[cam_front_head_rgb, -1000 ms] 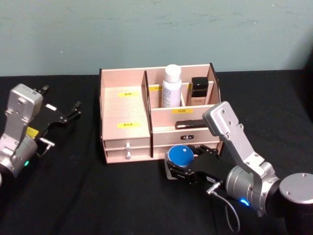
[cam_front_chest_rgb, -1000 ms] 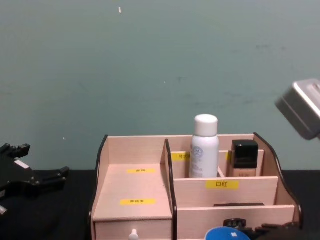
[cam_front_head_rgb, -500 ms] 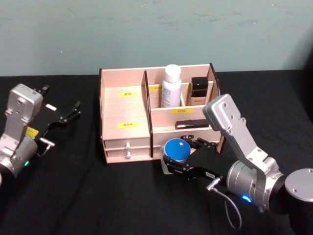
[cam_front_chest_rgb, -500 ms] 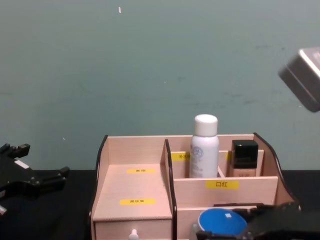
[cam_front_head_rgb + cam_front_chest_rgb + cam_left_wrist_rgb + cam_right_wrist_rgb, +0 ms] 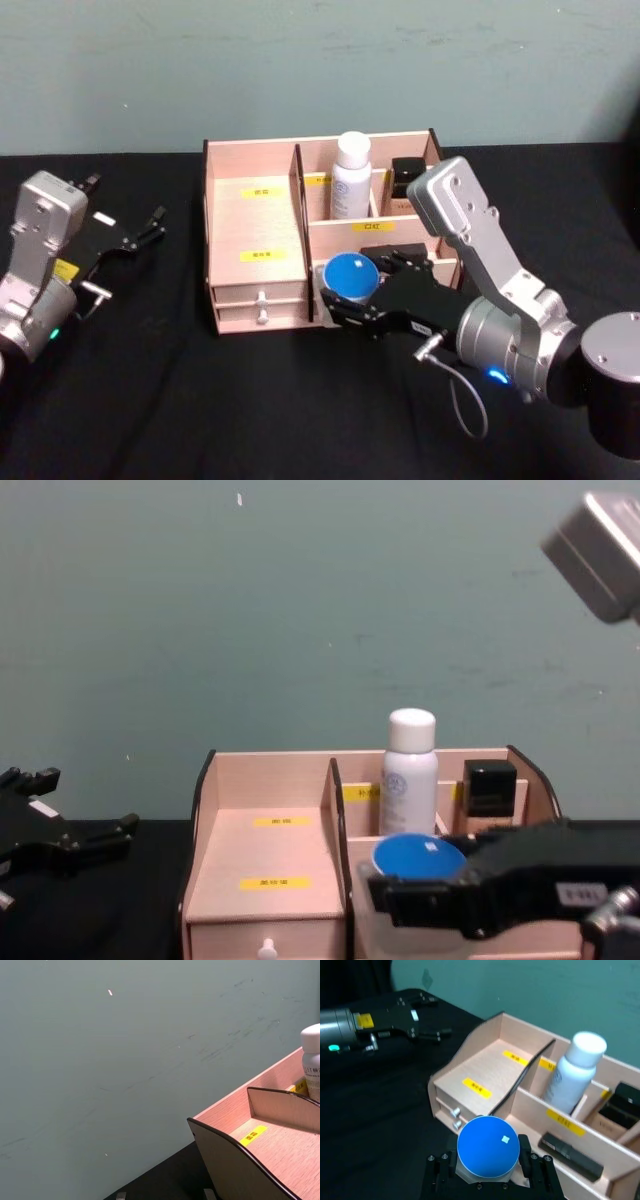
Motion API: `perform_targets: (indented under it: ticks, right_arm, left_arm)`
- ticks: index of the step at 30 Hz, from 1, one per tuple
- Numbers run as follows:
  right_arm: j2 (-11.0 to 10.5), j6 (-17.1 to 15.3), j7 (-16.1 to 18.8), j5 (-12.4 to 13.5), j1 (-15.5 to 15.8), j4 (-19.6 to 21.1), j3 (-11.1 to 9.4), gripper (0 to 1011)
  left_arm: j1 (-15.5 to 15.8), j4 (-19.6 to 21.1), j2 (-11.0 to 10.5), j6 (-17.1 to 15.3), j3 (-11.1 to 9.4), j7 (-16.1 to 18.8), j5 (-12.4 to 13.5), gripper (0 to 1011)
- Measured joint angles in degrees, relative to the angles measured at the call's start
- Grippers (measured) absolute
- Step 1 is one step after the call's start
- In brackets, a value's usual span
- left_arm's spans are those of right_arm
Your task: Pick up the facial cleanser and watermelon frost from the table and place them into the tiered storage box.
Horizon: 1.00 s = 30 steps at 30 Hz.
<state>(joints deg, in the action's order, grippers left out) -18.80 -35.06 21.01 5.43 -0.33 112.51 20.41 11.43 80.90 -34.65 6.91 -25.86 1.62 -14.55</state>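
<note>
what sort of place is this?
Likely a lab test bench: black table, bare teal wall, a labelled tiered storage box, right gripper holding a blue-capped container before it, left gripper parked at table's left.

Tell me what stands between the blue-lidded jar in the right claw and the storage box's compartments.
Nothing lies between the blue-lidded jar, held in the right claw, and the tiered storage box. The dark divider is straight ahead; the white bottle fills one rear compartment. The left claw sits parked aside.
</note>
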Motion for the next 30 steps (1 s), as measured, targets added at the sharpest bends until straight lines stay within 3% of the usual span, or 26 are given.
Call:
perform_targets:
  ticks: [16,30]
  right_arm:
    - [4.69,-0.16,-0.33,-0.13,-7.85,-6.22,4.29,728]
    - [10.02,1.41,-1.60,-2.64,-15.30,-15.29,7.57,728]
  left_arm:
    - [0.00,0.00,0.00,0.00,0.00,0.00,0.00,1001]
    - [0.00,0.00,0.00,0.00,0.00,0.00,0.00,1001]
